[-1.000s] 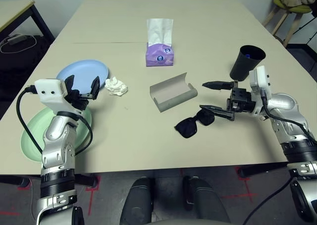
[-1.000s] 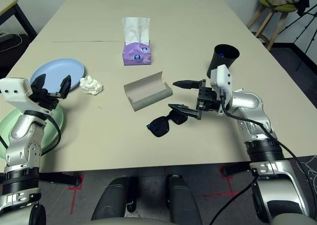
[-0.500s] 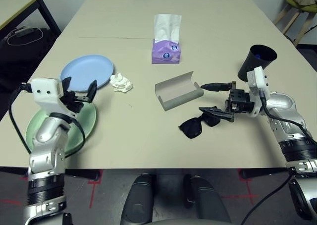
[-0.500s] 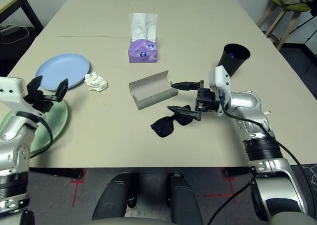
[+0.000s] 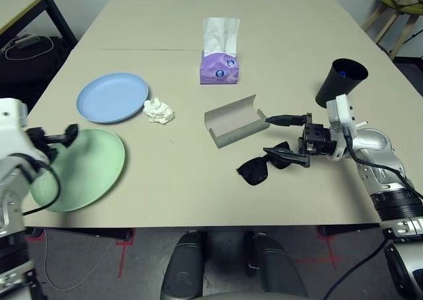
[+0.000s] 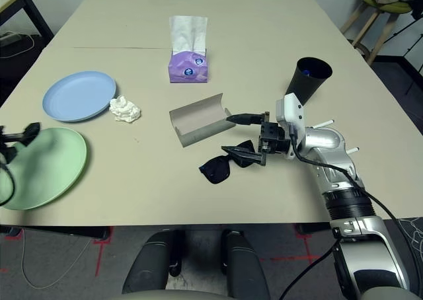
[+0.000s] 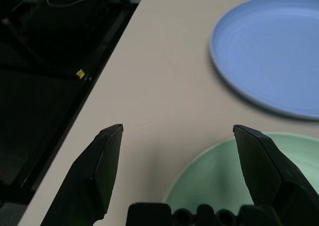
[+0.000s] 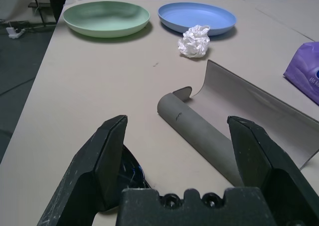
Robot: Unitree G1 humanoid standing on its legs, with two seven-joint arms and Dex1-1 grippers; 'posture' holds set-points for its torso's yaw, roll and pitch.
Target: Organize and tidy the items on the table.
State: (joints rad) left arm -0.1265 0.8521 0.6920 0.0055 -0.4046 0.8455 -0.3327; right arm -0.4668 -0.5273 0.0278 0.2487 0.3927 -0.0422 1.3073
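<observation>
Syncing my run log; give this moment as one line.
left gripper: open, above green plate | right gripper: open, by sunglasses and glasses case | held: nothing

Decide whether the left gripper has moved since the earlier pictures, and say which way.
Yes: the left gripper has moved toward the robot's left, uncovering more of the pale green plate.

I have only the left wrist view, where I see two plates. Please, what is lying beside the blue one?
Observer: A crumpled tissue, on the tissue box's side of it.
Operator: Thank you. And where is the right gripper?
Observer: By the sunglasses, open, one finger reaching over them.
Operator: Is there some case for them, please?
Observer: Yes, a grey case lies open and empty, farther from the robot than the sunglasses.
</observation>
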